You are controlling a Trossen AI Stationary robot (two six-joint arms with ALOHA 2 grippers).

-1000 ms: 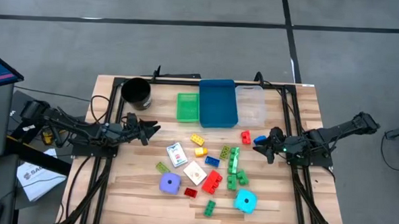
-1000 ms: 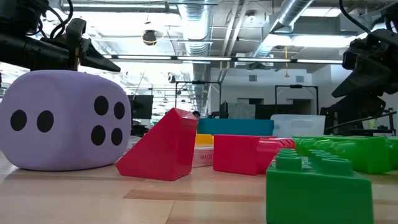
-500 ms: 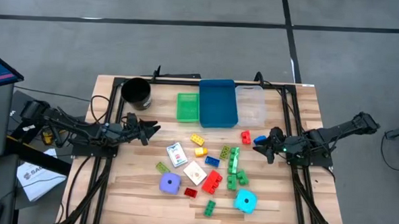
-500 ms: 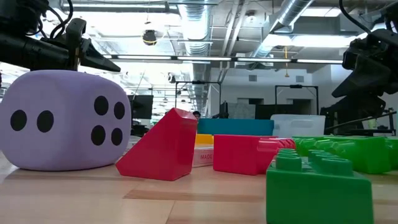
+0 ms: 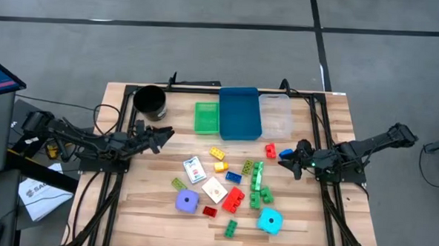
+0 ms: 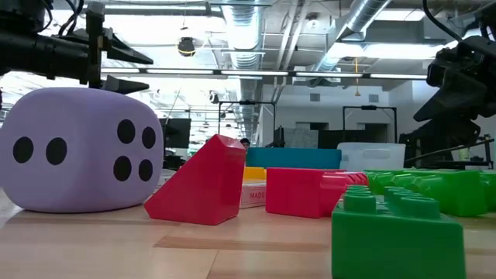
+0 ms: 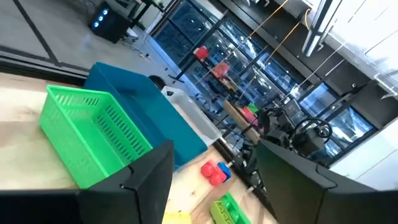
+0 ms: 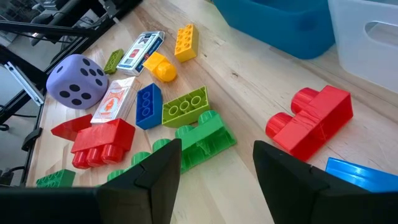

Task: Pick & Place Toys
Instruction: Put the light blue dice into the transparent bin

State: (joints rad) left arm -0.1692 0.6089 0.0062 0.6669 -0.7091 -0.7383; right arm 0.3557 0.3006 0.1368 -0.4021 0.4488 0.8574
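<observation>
The toys lie spread over the middle of the table: a purple die (image 5: 187,202), a cyan die (image 5: 269,221), two white card packs (image 5: 194,170) (image 5: 214,189), and several red, yellow, green and blue bricks, such as a red one (image 5: 233,199) and a green row (image 5: 257,175). My left gripper (image 5: 159,135) hovers open and level at the table's left, clear of the toys, pointing toward the trays (image 7: 214,186). My right gripper (image 5: 284,161) stands open at the right, slanting down beside a red brick (image 8: 309,119) and a blue brick (image 8: 357,172), touching nothing.
A green tray (image 5: 206,117), a blue tray (image 5: 240,113) and a clear tray (image 5: 275,115) stand side by side at the far edge. A black cup (image 5: 150,101) stands at the far left. Bare wood lies along the near edge and near the left corner.
My left gripper has tipped up from a slight downward slant to level and risen a little, shifting slightly toward the far edge. The toys and my right gripper have kept still.
</observation>
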